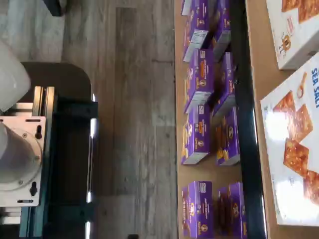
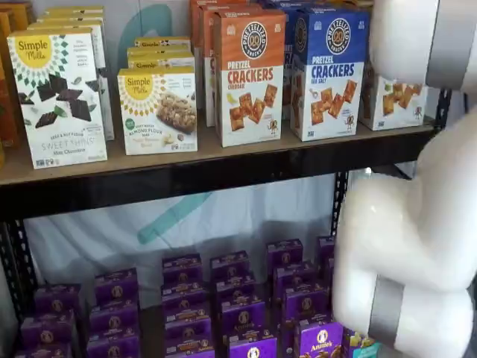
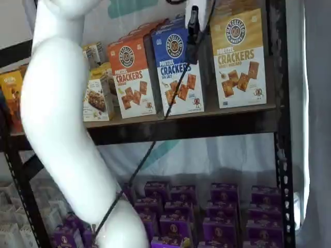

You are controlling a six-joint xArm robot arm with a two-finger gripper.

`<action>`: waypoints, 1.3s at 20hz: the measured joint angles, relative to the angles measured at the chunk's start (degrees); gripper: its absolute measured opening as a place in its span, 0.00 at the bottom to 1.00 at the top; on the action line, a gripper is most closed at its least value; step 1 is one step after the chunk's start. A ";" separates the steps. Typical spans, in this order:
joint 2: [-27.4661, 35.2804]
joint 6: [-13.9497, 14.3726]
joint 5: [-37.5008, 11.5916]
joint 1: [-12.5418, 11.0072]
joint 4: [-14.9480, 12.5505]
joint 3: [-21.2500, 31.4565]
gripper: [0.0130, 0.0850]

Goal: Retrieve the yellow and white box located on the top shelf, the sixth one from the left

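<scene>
The yellow and white box (image 3: 239,59) stands upright at the right end of the top shelf (image 3: 207,118), with a round dark logo and pictured crackers. In a shelf view only its white lower half (image 2: 391,101) shows behind my white arm. My gripper (image 3: 193,32) hangs from the view's top edge in front of the blue Pretzel Crackers box (image 3: 178,67), just left of the yellow and white box. Its black fingers show no plain gap and hold no box. A cable runs down from it. The wrist view shows a Sea Salt cracker box face (image 1: 294,149), no fingers.
An orange Pretzel Crackers box (image 2: 250,78) and white Simple Mills boxes (image 2: 59,97) stand further left on the top shelf. Purple boxes (image 2: 238,298) fill the lower level. A black perforated upright (image 3: 279,129) stands right of the box. My arm (image 3: 67,129) fills the left foreground.
</scene>
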 joint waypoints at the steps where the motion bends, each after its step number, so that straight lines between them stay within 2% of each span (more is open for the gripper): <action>1: 0.05 0.00 0.11 0.47 -0.99 -0.14 1.00; 2: -0.01 0.05 0.22 2.46 -4.60 -0.22 1.00; 3: -0.25 0.11 0.11 3.35 -6.21 0.10 1.00; 5: -0.78 0.20 -0.17 3.78 -7.06 0.96 1.00; 8: -1.26 0.30 -0.33 3.64 -6.49 1.75 1.00; 11: -1.25 0.30 -0.27 2.03 -3.40 1.55 1.00; 18: 0.08 1.00 -0.84 -3.42 7.41 -1.08 1.00; 22: 0.24 2.31 -3.66 -6.34 14.76 -1.52 1.00; 24: -0.34 2.71 -6.27 -7.02 17.40 -0.69 1.00; 26: -0.66 2.85 -8.82 -6.96 18.63 -0.13 1.00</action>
